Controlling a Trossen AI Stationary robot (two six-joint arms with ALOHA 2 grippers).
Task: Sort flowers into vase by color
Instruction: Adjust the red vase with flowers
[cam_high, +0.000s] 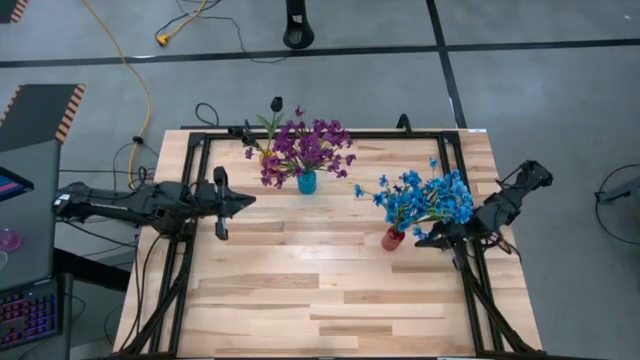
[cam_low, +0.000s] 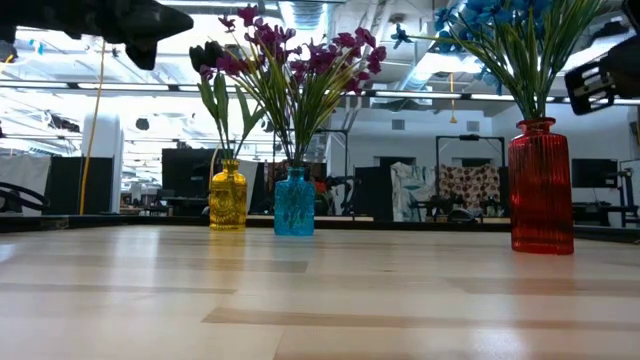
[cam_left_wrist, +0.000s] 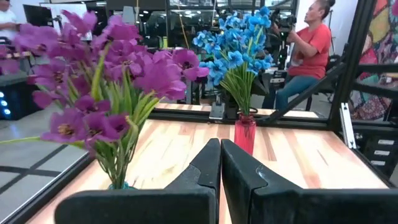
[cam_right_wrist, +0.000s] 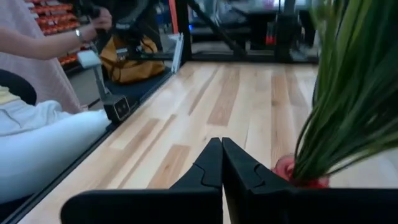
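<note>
From above: purple flowers (cam_high: 305, 150) stood in a teal vase (cam_high: 307, 182), blue flowers (cam_high: 428, 197) in a red vase (cam_high: 392, 238), one dark sprig (cam_high: 274, 108) by a yellow vase (cam_high: 265, 156) at the desk's (cam_high: 330, 290) far edge. Low down: three vases upright, only the red one well apart. Left wrist: left gripper (cam_left_wrist: 221, 163) with jaws closed, empty, aimed between the bouquets. Right wrist: right gripper (cam_right_wrist: 222, 163) also closed and empty, just beside the red vase; any careless swing risked catching stems and toppling it.
</note>
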